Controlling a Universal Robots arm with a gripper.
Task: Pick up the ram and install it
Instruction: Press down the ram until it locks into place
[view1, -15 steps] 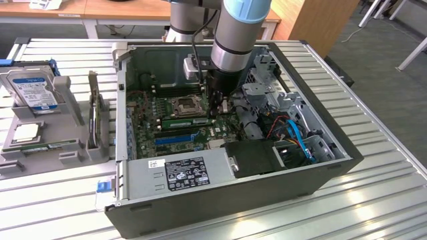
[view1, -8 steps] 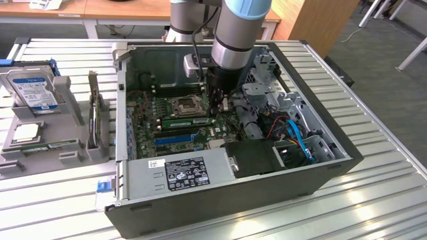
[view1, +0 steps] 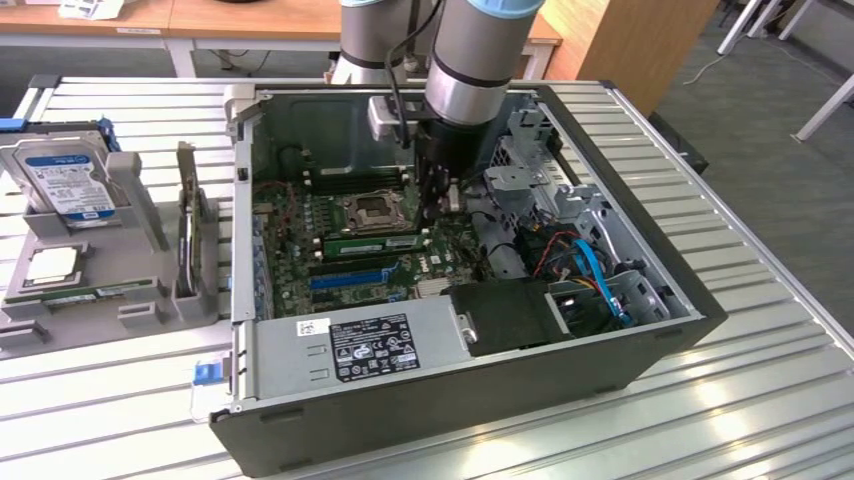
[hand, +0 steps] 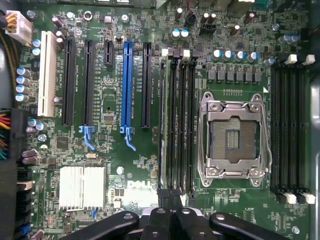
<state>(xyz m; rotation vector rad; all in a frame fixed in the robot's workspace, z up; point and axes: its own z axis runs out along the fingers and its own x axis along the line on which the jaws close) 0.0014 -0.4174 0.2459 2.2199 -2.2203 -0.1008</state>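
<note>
A green ram (view1: 374, 243) stands on edge in a memory slot of the motherboard (view1: 287, 235) inside the open computer case (view1: 467, 400). In the wrist view this ram (hand: 163, 125) appears edge-on in the slot nearest the blue expansion slot (hand: 126, 85). My gripper (view1: 430, 225) reaches down into the case and is shut, its tips over the end of the ram at the exterior view's right. The joined fingertips (hand: 170, 195) sit right at that end, and I cannot tell whether they touch it. A second ram (view1: 100, 291) lies in the grey holder outside the case.
The open processor socket (hand: 232, 140) lies beside the memory slots. The grey holder (view1: 134, 310) carries a hard drive (view1: 64, 180) and a square processor chip (view1: 54, 263). A power supply (view1: 360, 345), drive cages and cables (view1: 587, 265) crowd the case.
</note>
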